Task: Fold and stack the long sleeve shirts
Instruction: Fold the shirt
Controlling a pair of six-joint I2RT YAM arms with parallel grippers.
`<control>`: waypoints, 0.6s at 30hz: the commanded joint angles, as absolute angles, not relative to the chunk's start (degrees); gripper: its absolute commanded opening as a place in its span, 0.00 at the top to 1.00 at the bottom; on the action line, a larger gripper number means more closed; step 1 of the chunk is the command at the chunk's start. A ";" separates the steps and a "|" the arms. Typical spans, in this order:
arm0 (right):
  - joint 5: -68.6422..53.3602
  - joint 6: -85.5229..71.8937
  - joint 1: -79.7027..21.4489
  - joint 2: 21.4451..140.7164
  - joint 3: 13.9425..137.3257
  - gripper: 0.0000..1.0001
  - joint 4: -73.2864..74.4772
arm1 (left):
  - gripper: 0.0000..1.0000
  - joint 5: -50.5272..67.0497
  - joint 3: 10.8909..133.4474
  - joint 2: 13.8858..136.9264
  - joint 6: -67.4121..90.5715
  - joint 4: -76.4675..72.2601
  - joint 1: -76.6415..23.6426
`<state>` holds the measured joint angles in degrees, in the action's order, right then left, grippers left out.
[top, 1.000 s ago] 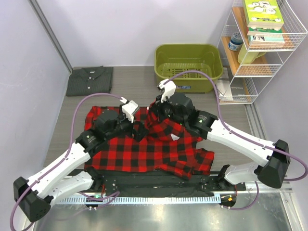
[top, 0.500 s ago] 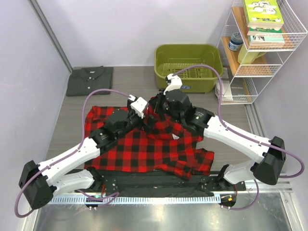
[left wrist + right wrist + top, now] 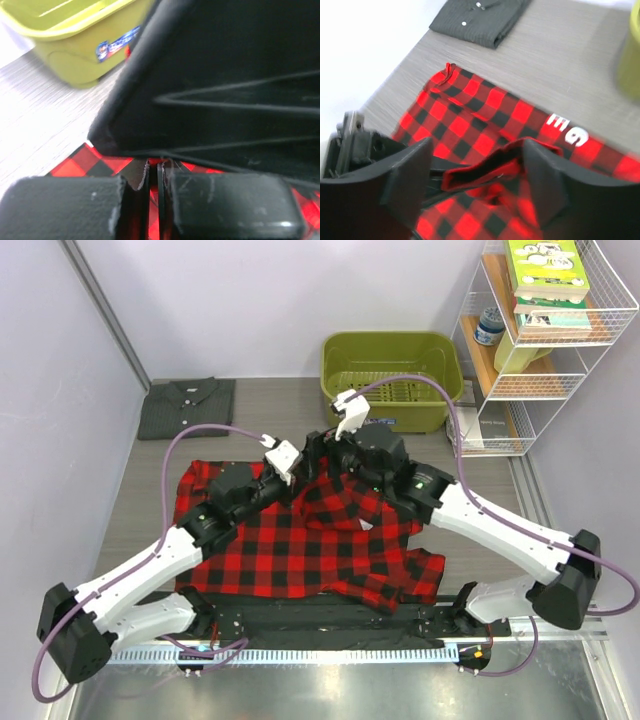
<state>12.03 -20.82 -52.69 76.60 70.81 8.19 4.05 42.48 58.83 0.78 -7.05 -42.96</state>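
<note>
Presently, the red-and-black plaid shirt (image 3: 300,555) lies spread across the centre of the table (image 3: 270,415), in the middle of the top view. Its lower hem is close to the arm bases. Its upper middle portion is bunched and raised where both arms meet. A white neck label (image 3: 362,525) shows just right of centre on the cloth.

Left gripper (image 3: 153,197): clenched. The left wrist view shows the two fingers (image 3: 65,205) drawn almost together, with a thin strip of red plaid cloth in the slit between them. A large black body of the other arm fills the upper right of that frame, very close.

Right gripper (image 3: 479,160): releasing the plaid shirt. Its fingers (image 3: 545,175) stand on either side of a lifted, dark-edged fold of the cloth, which fills the space between them at lower centre of the right wrist view.

The grey shirt (image 3: 186,408) sits folded at the upper left of the top view, buttons up, well apart from the plaid shirt.

A green bin (image 3: 390,365) stands at the upper centre. A white wire rack (image 3: 545,350) with books occupies the upper right.
</note>
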 commanded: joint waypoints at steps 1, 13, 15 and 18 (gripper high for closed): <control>4.85 -1.33 -48.71 68.56 74.18 0.05 4.48 | 1.00 26.01 42.80 53.10 -3.33 -3.10 -40.52; -27.12 7.63 -26.37 78.65 74.09 0.02 21.17 | 1.00 62.13 58.08 59.31 -25.57 33.21 -40.16; -30.13 9.66 -26.02 83.29 74.35 0.03 24.41 | 1.00 65.55 59.93 61.95 -28.38 35.67 -41.13; -37.08 12.99 -25.14 88.48 75.32 0.09 28.98 | 1.00 66.79 62.75 63.54 -30.58 37.52 -43.41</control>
<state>-24.05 6.22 -25.82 83.24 73.43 19.44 58.46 58.52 61.71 -24.56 30.87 -41.19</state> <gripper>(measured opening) 0.939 0.023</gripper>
